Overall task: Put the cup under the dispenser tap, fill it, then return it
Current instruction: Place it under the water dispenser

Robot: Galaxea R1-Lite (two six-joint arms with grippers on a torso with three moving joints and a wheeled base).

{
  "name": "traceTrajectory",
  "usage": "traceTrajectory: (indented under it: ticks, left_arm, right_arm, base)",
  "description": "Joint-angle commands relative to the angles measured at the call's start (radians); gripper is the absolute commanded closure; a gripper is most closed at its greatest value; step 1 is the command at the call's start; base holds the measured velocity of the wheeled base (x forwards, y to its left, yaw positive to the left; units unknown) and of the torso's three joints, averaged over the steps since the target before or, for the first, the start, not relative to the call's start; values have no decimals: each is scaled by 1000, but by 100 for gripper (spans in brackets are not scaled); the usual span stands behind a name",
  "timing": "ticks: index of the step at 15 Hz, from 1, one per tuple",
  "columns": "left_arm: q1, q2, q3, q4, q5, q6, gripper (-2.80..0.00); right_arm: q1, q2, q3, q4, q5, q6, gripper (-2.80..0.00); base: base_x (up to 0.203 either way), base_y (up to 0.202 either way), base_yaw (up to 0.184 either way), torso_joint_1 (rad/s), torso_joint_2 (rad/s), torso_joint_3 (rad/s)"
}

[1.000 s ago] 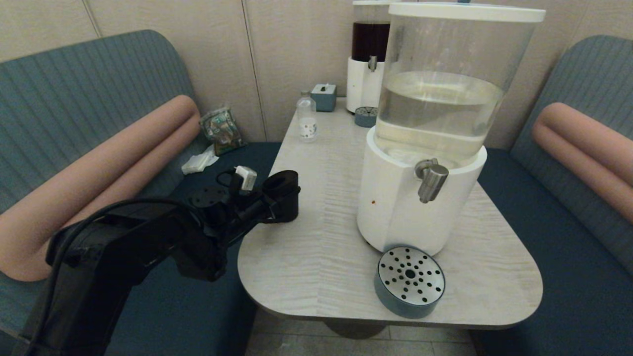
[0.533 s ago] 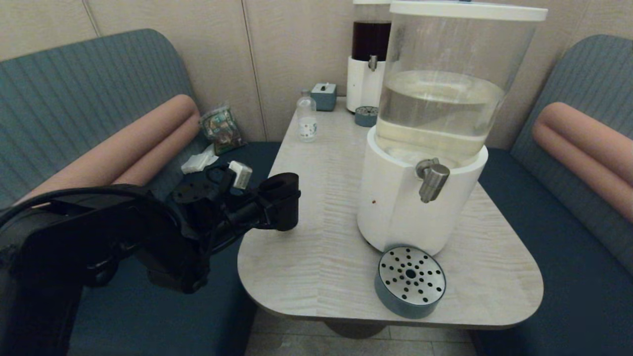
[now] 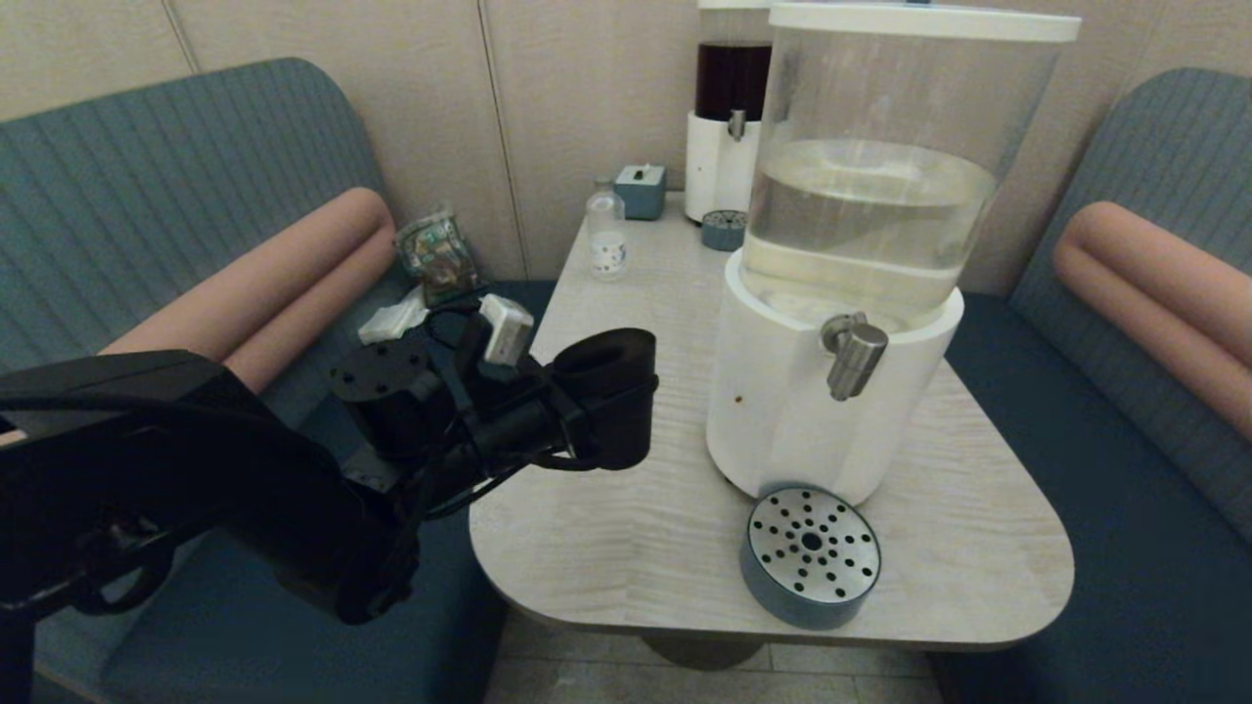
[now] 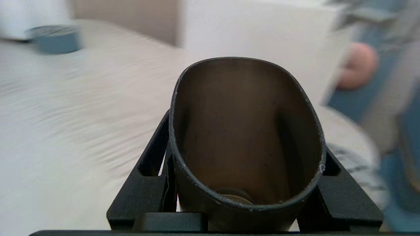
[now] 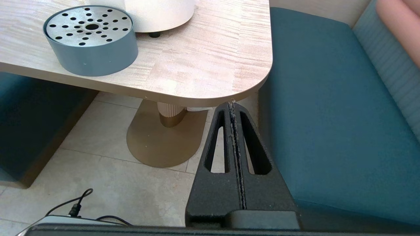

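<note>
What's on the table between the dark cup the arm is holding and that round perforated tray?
Nothing: in the head view, only bare tabletop separates the cup from the drip tray.

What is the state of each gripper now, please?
Left gripper: shut on the cup, above the table.
Right gripper: shut, empty, parked low.

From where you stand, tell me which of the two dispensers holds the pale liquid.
The near, larger dispenser, with the steel tap over the drip tray. The smaller dispenser by the wall holds dark liquid.
</note>
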Motion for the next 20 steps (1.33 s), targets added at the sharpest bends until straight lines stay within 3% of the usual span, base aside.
traceTrajectory:
  ticks: [1,3,8,13,20]
  left_arm:
    - [-96,-39,14,-9,4,-9,0]
    - [-169,-38,19,-9,48,-19,0]
    - [-261,-14,14,-9,82,-24,0]
    - [-280,55,-16,-9,85,-25,0]
    - [-329,196,-169,-9,86,-42,0]
  right_arm:
    - [0,-2,0,0,0,-1,0]
    - [0,-2,0,0,0,-1,0]
    - [0,-2,0,0,0,-1,0]
    - [0,-2,0,0,0,-1,0]
    - [0,-2,0,0,0,-1,0]
  base:
    - [0,0,0,0,0,0]
    - [0,0,0,0,0,0]
    - [0,0,0,0,0,0]
    - [0,0,0,0,0,0]
    - [0,0,0,0,0,0]
